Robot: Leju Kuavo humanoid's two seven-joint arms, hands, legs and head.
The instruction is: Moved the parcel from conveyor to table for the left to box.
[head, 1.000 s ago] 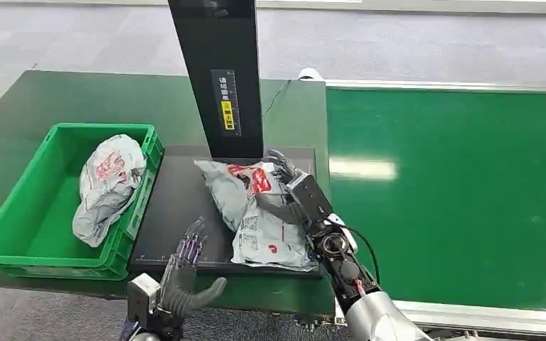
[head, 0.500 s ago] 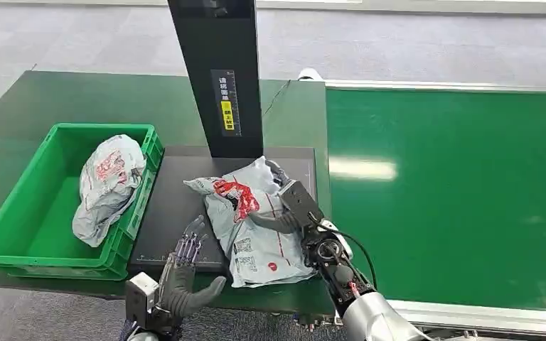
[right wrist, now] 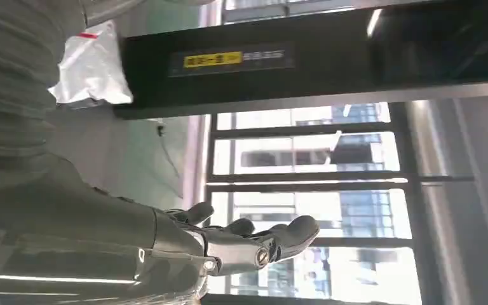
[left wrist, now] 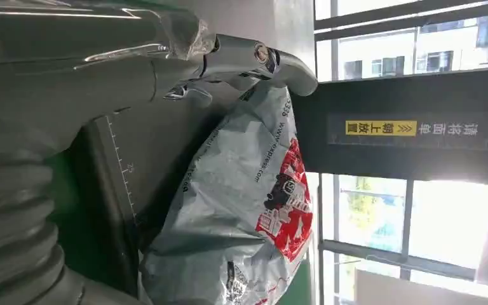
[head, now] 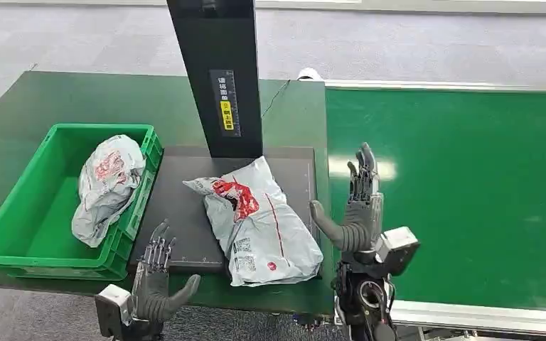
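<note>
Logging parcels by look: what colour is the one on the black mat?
Grey parcel with a red printed patch, clearest in the head view.

The head view looks forward and down from high on the robot over the counter [head: 78, 92], the conveyor to its right. The left wrist view sits close behind the left hand [left wrist: 165, 70], turned on its side, very near the parcel [left wrist: 241, 210]. The right wrist view, also turned, looks past the right hand [right wrist: 241, 244] toward windows, seemingly tilted upward. All three share the black post [head: 217, 71] with its yellow label.
</note>
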